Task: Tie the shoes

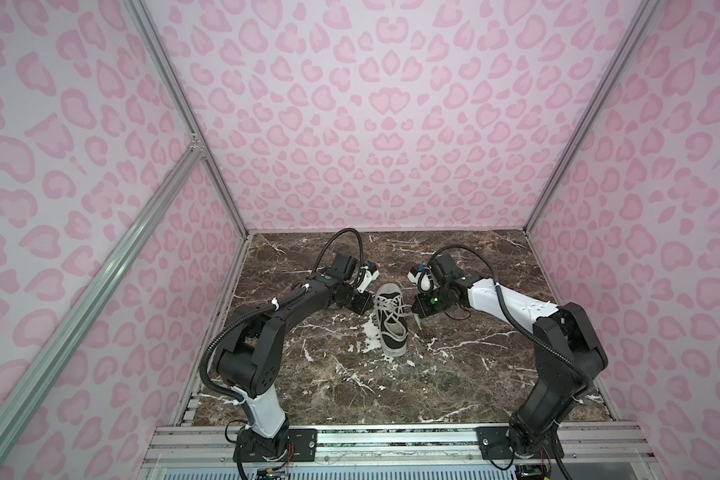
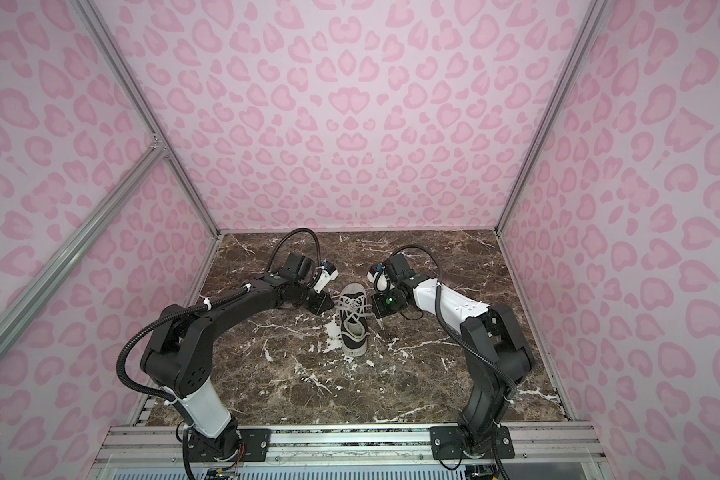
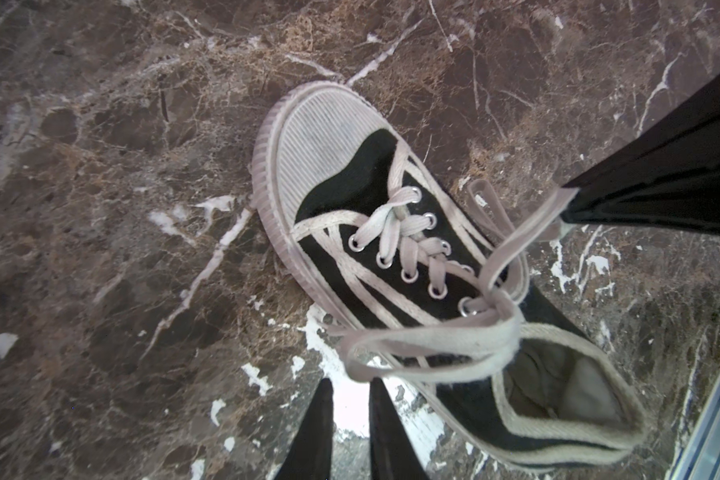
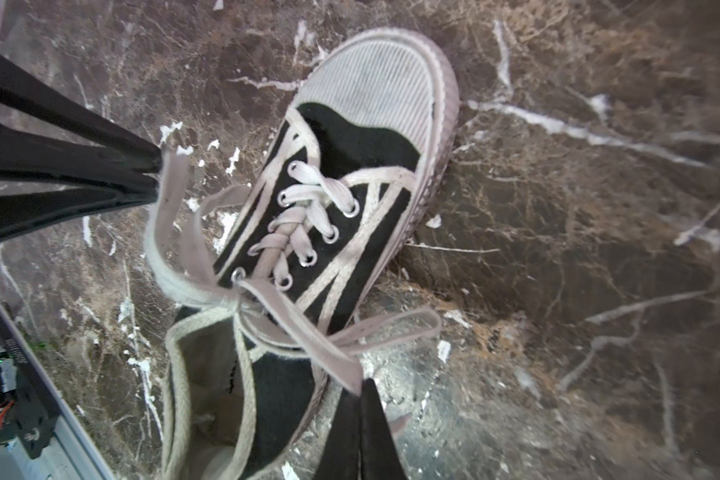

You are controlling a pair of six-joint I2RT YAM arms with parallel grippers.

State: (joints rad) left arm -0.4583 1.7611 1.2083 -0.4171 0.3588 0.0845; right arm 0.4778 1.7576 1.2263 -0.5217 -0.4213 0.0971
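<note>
**A:** Sneaker (image 1: pixel 392 332) sits about mid-bench (image 1: pixel 474 374), upright on its sole. The ribbed white toe cap (image 3: pixel 321 145) points to the back edge, and the heel and pale-lined opening face the front edge. Black canvas, off-white flat laces (image 3: pixel 391 232).

**B:** Grippers?

**A:** Right gripper (image 4: pixel 358 387) is clamped tight on one strand of the laces, low over the bench just off the sneaker's right side. Left gripper (image 3: pixel 352 380) is on the opposite side with its fingers nearly together, nipping the end of a lace loop. The right wrist view shows that loop pinched at its tips. Both strands run back to a crossing above the top eyelets and are lifted clear of the canvas.

**B:** Surface?

**A:** Dark brown marble-look top with white veins. Chalky white patches (image 1: pixel 370 334) touch the sneaker's left side, and smaller flecks are scattered toward the front edge.

**B:** Room?

**A:** Boxed cell. Pink leopard-print walls (image 1: pixel 371 124) at the back and on both sides. Aluminium extrusion posts (image 1: pixel 196 143) rise from the back corners, with one diagonal brace across the left wall. A slotted aluminium rail (image 1: pixel 391 440) along the front edge carries both arm bases, one toward each front corner.
</note>
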